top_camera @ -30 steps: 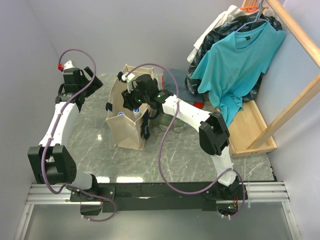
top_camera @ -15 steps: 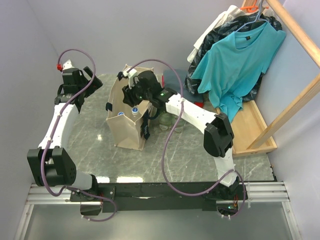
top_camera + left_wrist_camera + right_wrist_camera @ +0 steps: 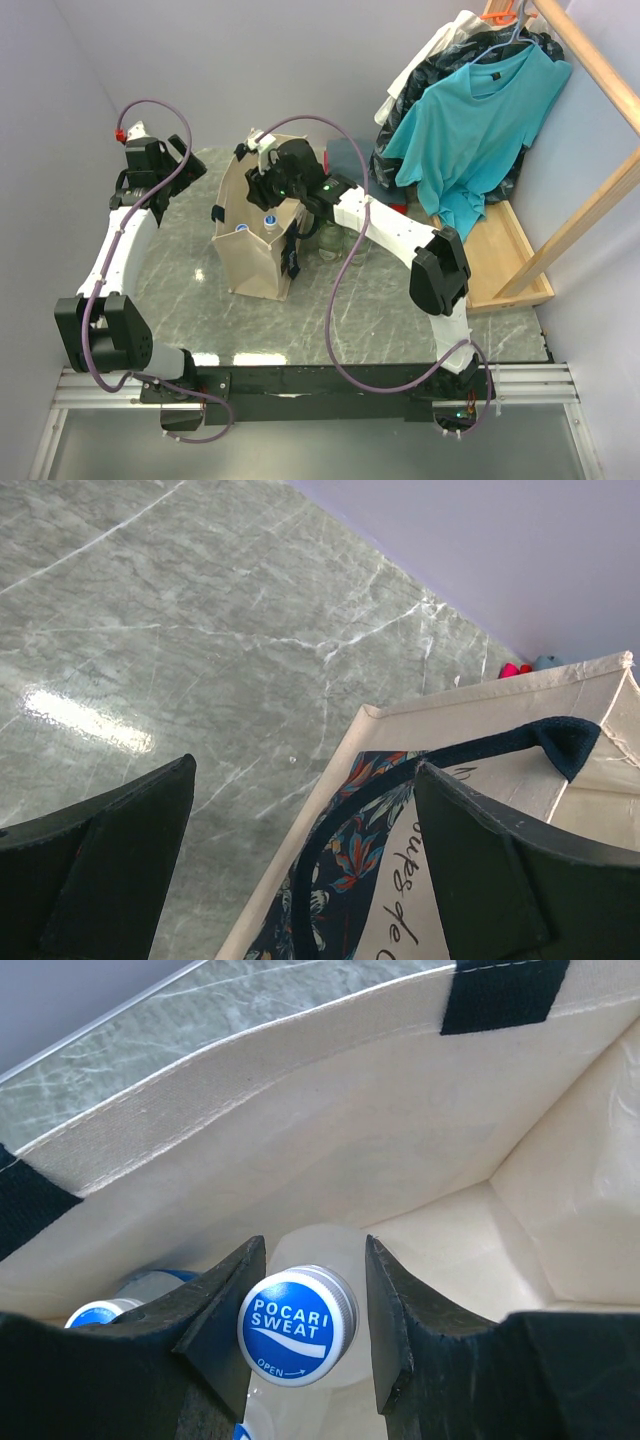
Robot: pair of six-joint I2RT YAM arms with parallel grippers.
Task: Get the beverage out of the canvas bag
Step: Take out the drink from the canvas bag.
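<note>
The canvas bag (image 3: 255,265) stands upright on the marble table, beige with black straps. My right gripper (image 3: 272,192) reaches down into its open top. In the right wrist view its black fingers (image 3: 228,1295) press on either side of a clear beverage bottle (image 3: 297,1325) with a blue Pocari Sweat cap, so the right gripper (image 3: 312,1245) is shut on it. That cap (image 3: 268,221) shows inside the bag. My left gripper (image 3: 150,165) hovers at the back left, apart from the bag. The left gripper (image 3: 305,767) is wide open and empty over the table to the left of the bag.
A second blue-capped bottle (image 3: 95,1313) stands in the bag beside the held one. Clear bottles (image 3: 330,240) stand on the table right of the bag. A teal shirt (image 3: 470,120) hangs over a wooden rack (image 3: 505,250) at the right.
My right gripper has moved a little up and toward the back, and the bottle cap has shifted with it. The left arm has hardly moved.
</note>
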